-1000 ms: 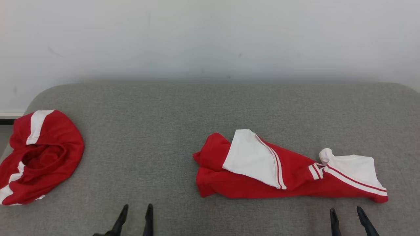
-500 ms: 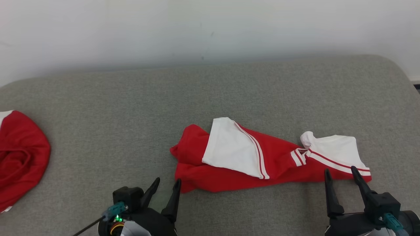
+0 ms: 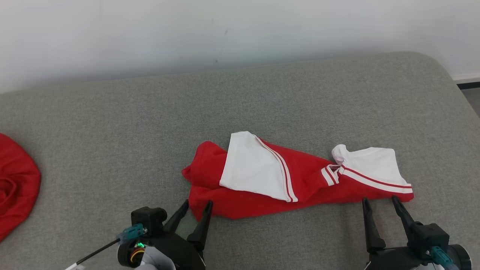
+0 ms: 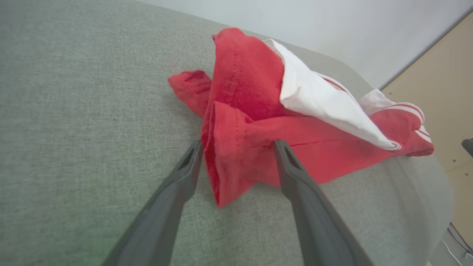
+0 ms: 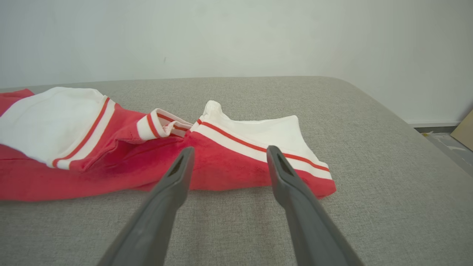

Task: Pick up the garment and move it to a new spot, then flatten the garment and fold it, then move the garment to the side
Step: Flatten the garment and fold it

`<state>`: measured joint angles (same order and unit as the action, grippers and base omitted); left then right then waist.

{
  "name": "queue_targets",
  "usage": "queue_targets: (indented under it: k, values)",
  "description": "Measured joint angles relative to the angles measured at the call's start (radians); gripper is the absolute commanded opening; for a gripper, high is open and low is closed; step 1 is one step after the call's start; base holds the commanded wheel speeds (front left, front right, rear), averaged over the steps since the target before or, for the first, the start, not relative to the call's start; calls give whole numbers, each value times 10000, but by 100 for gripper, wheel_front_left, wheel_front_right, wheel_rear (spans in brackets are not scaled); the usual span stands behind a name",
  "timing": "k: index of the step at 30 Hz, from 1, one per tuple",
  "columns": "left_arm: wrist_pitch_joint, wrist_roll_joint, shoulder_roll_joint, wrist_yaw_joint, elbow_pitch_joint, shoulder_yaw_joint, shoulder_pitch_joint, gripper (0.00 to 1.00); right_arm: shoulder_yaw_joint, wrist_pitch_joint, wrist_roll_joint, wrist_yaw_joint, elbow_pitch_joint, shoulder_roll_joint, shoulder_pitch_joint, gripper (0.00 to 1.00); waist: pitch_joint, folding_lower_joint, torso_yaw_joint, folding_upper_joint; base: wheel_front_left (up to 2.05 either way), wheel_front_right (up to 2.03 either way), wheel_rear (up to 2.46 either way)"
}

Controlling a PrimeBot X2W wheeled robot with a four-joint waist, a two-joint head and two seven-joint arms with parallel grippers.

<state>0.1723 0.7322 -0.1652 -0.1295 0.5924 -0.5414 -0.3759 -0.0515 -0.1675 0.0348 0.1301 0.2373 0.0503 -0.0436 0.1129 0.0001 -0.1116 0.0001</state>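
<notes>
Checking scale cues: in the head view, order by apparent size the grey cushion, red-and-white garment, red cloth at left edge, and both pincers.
1. grey cushion
2. red-and-white garment
3. red cloth (cropped at the edge), left pincer, right pincer: look about alike; pincers are nearest the camera, so unranked.

Grey upholstered surface (image 3: 112, 123) with rounded corners, plain white wall (image 3: 240, 30) behind, pale tan board (image 4: 443, 85) beside it, even light
</notes>
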Motion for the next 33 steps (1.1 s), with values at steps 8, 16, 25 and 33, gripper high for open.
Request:
queue_targets:
  k: [8, 16, 25, 33]
  values:
    - [322, 635, -219, 0, -144, -756, -72, 0, 35, 326, -178, 0, 127, -2, -265, 100, -134, -1, 25, 0, 0, 0, 0]
    - [742, 336, -382, 59, 267, -696, -259, 0, -2023, 3900, -360, 0, 629, 63, -2186, 100, 111, 0, 123, 0, 0, 0, 0]
    - [842, -82, -334, 82, 343, -765, -753, 0, -3223, 6955, -1024, 0, 1394, 297, -4658, 100, 816, 0, 461, 1, 0, 0, 0]
    - [876, -439, -433, 326, 355, -408, -1044, 0, -3565, 7960, -1427, 2, 1229, 318, -5118, 100, 1491, 1, 915, 0, 0, 0, 0]
